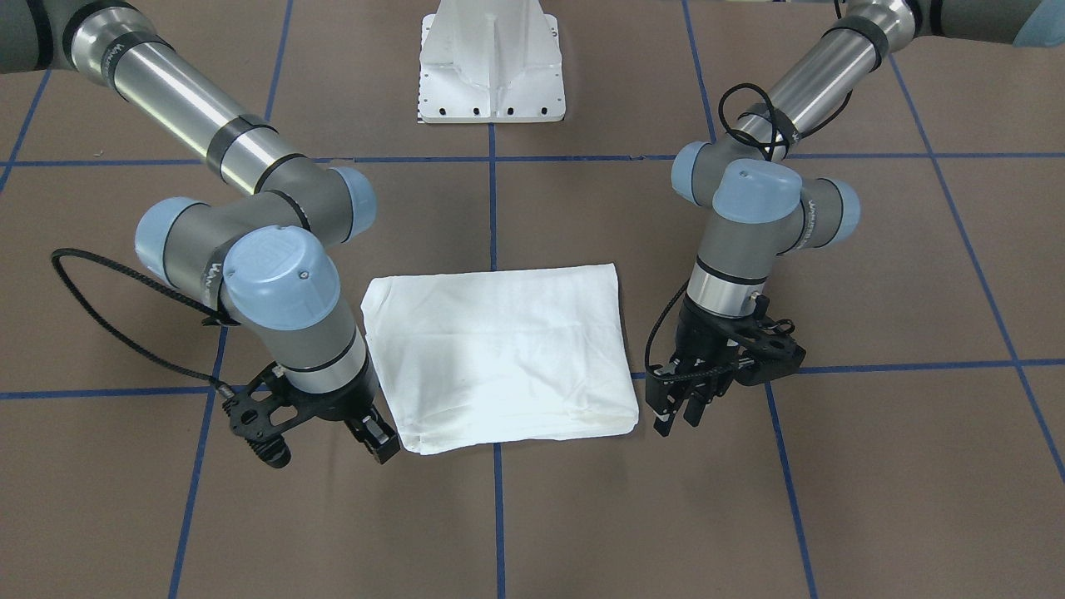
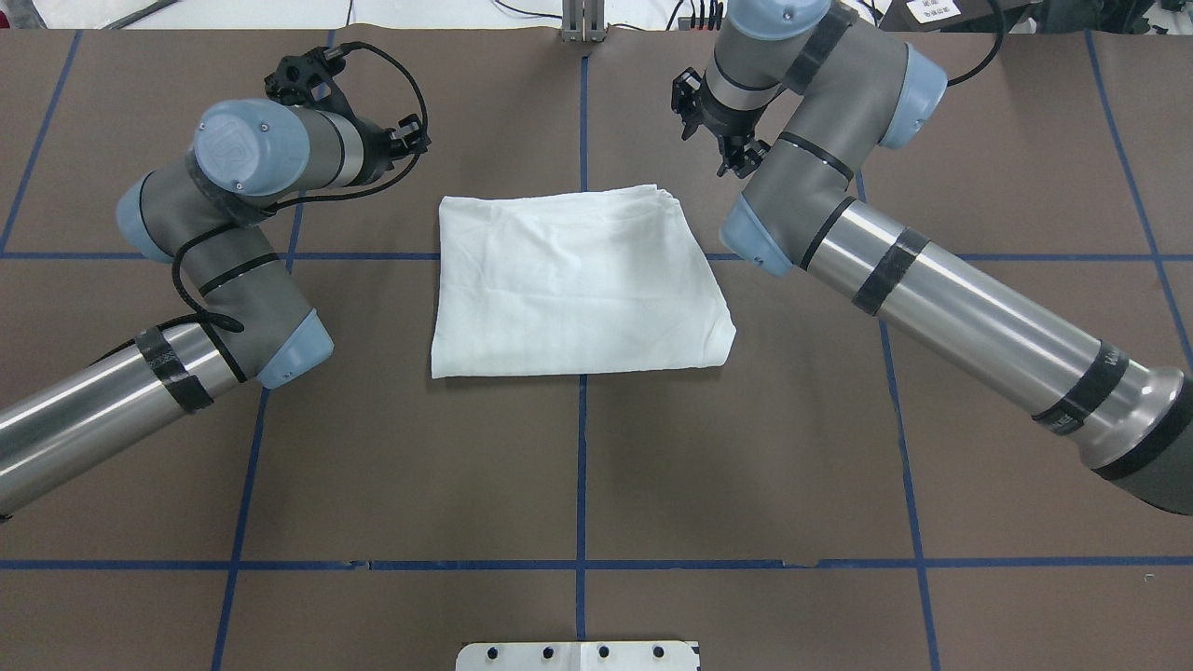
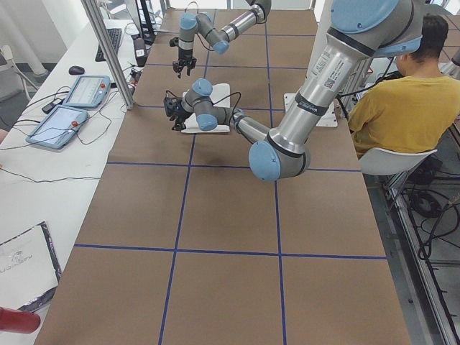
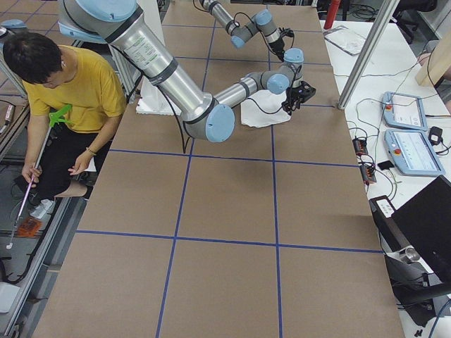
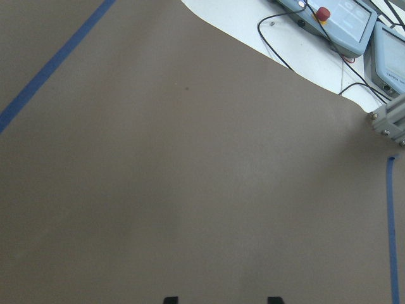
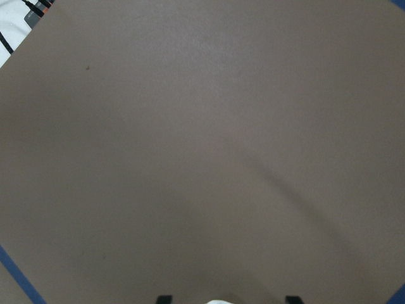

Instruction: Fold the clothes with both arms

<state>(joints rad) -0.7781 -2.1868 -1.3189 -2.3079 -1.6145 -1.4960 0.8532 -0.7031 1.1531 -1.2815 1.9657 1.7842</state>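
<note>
The white T-shirt lies folded into a flat rectangle in the middle of the table, also in the overhead view. No print or collar shows. My left gripper hangs just off one short side of the shirt, open and empty; its fingertips stand apart over bare table. My right gripper hovers off the opposite short side near the shirt's corner, open and empty. A sliver of the white shirt shows between its fingertips at the bottom edge of the right wrist view.
The white metal pedestal stands at the robot's side of the table. Blue tape lines grid the brown table top. A seated operator in yellow is beside the table. Teach pendants lie on the side bench.
</note>
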